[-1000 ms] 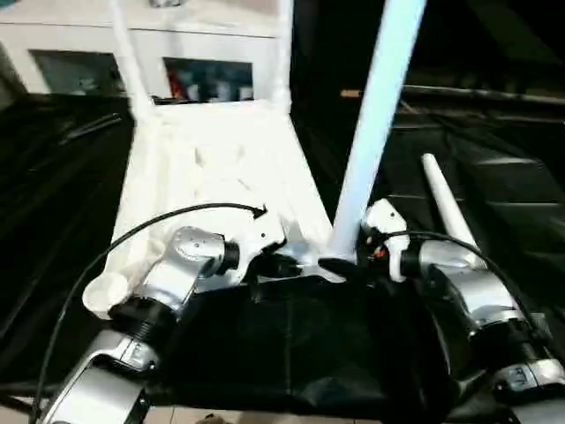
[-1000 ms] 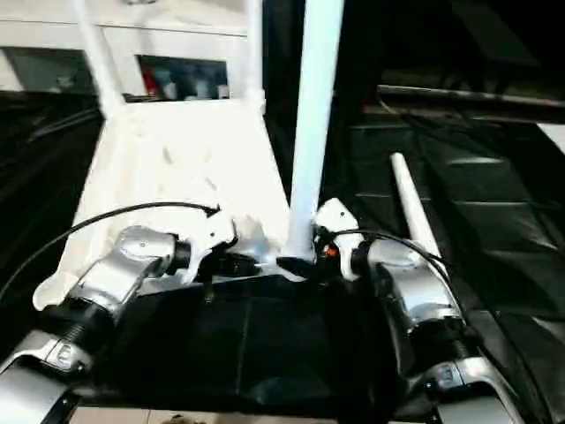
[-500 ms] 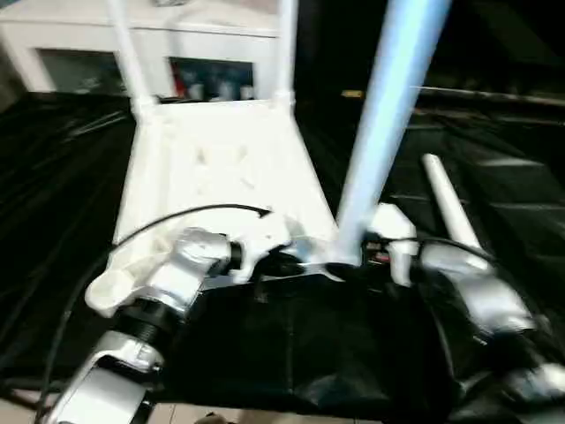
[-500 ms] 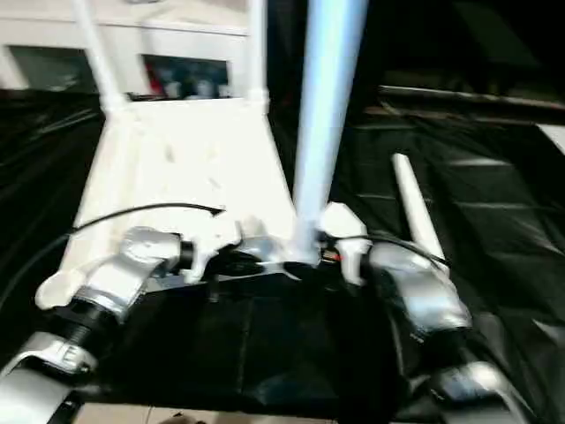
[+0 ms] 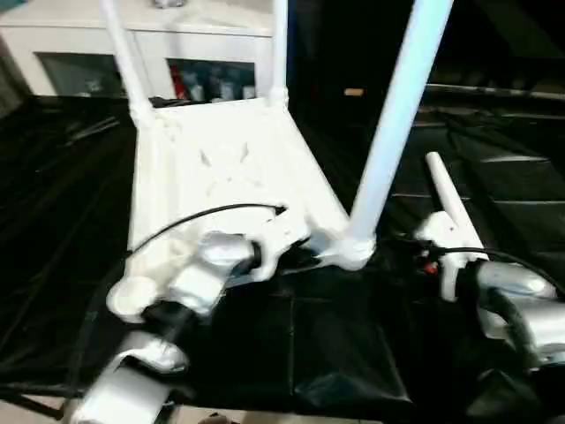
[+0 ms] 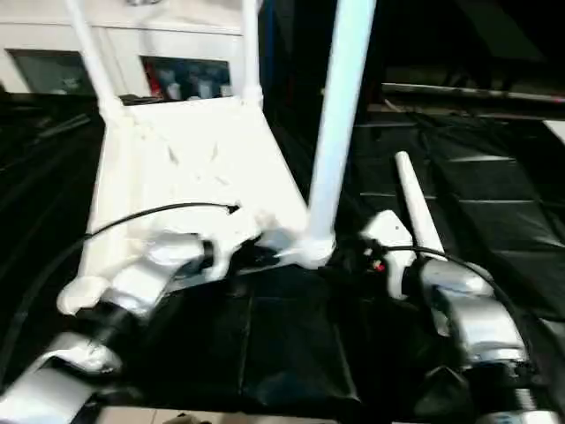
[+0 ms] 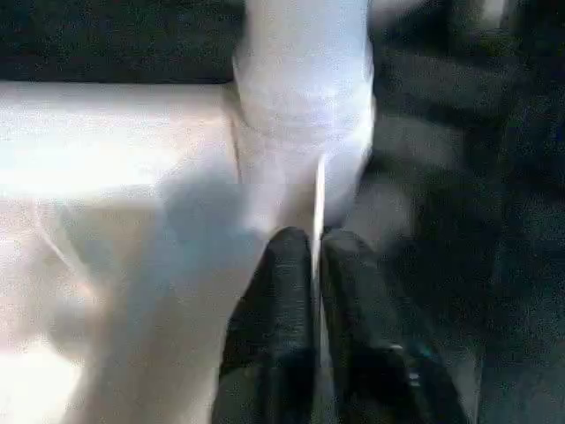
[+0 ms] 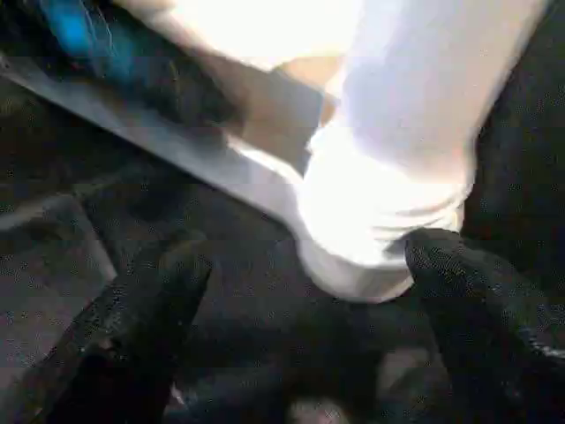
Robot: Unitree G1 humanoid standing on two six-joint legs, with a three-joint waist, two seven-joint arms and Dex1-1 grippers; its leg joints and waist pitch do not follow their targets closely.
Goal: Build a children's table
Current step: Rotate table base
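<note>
The last loose leg [image 5: 448, 205] lies on the black worktop [image 5: 62, 221], long axis running away from the robot, just beyond the wide-open right claw [image 8: 300, 291], while the left claw [image 7: 311, 265] pinches the upturned tabletop [image 5: 221, 168] rim, nearly closed.

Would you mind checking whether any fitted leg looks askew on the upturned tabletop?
The near-right leg leans to the right from its corner socket, unlike the two far legs, so it may not be fully seated.
</note>
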